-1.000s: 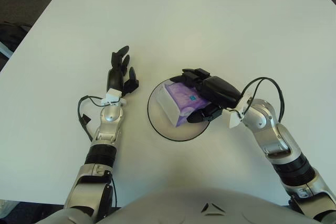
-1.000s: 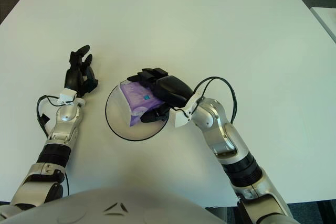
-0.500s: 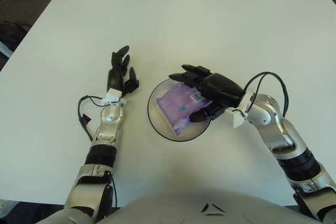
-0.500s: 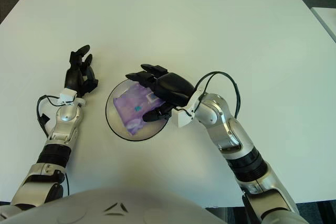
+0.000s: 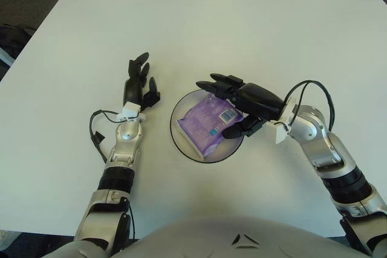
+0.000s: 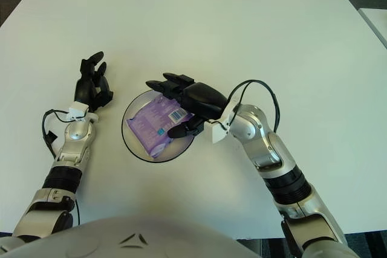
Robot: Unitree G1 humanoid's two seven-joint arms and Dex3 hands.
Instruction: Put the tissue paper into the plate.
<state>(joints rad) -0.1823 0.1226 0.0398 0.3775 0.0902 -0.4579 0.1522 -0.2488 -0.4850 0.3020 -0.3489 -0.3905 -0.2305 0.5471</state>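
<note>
We see a white table (image 5: 254,34) bearing a dark-rimmed plate (image 5: 181,147) near its middle. Inside the plate lies the purple tissue paper pack (image 5: 208,125), flat on the bottom. Our right hand (image 5: 245,104) shows over the plate's right rim, fingers spread and gripping nothing. Our left hand (image 5: 138,86) shows left of the plate, well apart, fingers loosely extended, holding nothing.

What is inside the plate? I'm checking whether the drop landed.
A purple tissue pack lies inside the plate. The open right hand covers the pack's right edge and that rim.
</note>
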